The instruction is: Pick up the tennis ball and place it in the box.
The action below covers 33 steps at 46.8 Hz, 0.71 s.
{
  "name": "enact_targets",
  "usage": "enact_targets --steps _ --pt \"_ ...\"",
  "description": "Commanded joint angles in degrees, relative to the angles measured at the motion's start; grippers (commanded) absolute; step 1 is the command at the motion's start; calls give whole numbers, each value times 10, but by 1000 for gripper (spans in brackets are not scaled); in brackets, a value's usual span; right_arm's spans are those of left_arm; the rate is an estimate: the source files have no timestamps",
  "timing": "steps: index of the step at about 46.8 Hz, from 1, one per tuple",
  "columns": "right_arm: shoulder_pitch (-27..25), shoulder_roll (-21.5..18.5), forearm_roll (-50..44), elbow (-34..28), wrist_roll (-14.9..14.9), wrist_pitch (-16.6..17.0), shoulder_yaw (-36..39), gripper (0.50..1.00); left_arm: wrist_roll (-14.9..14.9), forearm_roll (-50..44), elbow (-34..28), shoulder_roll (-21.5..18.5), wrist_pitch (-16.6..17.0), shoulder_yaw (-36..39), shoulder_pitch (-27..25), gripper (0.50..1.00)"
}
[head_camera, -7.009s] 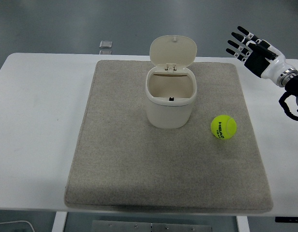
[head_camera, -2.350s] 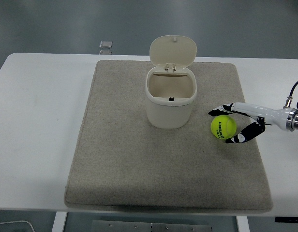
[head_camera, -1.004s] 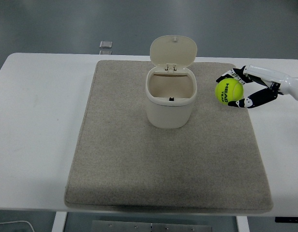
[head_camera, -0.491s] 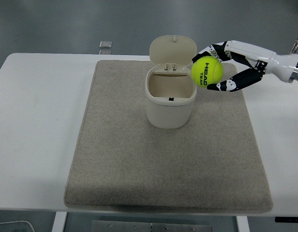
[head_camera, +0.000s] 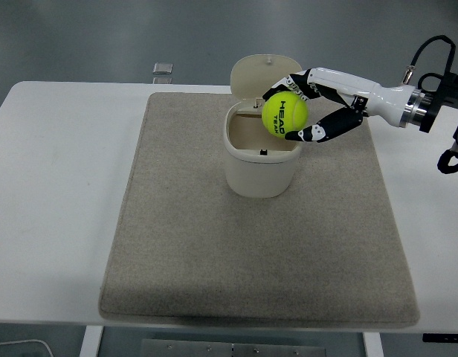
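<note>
My right hand (head_camera: 307,108) is shut on the yellow-green tennis ball (head_camera: 284,117) and holds it in the air over the right part of the box's opening. The box (head_camera: 262,152) is a cream bin with its hinged lid (head_camera: 260,74) standing open at the back. It stands on the grey mat (head_camera: 214,245) near the mat's far middle. The ball hides part of the box's right rim. The left arm is out of view.
The white table (head_camera: 58,193) carries the mat. A small grey square object (head_camera: 162,69) lies at the table's far edge, left of the box. A black cable (head_camera: 426,48) loops above my right wrist.
My right hand closed on the ball on the mat, lifted it and carried it left. In the last half second it moved from beside the lid to over the box's opening.
</note>
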<state>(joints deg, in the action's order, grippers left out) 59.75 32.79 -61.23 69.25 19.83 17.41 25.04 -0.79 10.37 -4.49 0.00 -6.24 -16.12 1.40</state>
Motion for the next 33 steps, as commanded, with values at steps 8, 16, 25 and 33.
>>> enact_targets --steps 8,16,25,33 --pt "-4 -6 1 -4 -11 -26 -10 543 0 0 0 0 0 0 0 992" --pt "-5 -24 1 -4 -11 -26 -13 605 0 0 0 0 0 0 0 992" --pt "-8 -25 2 -4 -11 -26 -14 754 0 0 0 0 0 0 0 992" --pt "-8 -25 2 -4 -11 -26 -14 825 0 0 0 0 0 0 0 992"
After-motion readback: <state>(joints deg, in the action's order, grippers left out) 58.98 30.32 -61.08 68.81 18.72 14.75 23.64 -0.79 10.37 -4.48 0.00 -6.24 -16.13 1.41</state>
